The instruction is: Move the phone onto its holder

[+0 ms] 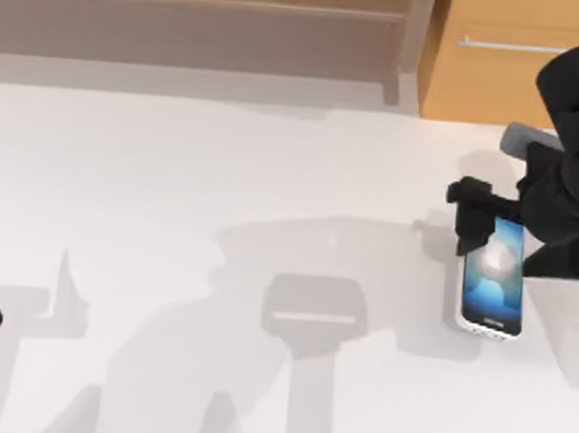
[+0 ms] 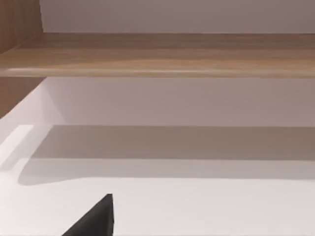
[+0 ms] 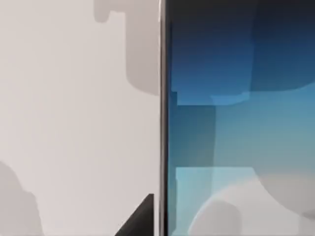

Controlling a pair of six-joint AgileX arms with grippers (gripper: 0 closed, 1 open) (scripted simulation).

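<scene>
While the left arm sits parked at the table's left edge, the right gripper [image 1: 514, 237] holds the phone [image 1: 493, 278].

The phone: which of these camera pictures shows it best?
The top view: the whole phone shows there, screen up on the table's right side, its far end under the right gripper. The right wrist view gives just a close stretch of its screen and silvery edge. The left wrist view looks across bare table.

One phone [image 1: 492, 276], one holder [image 1: 314, 317], two arms — nothing doubled.
</scene>
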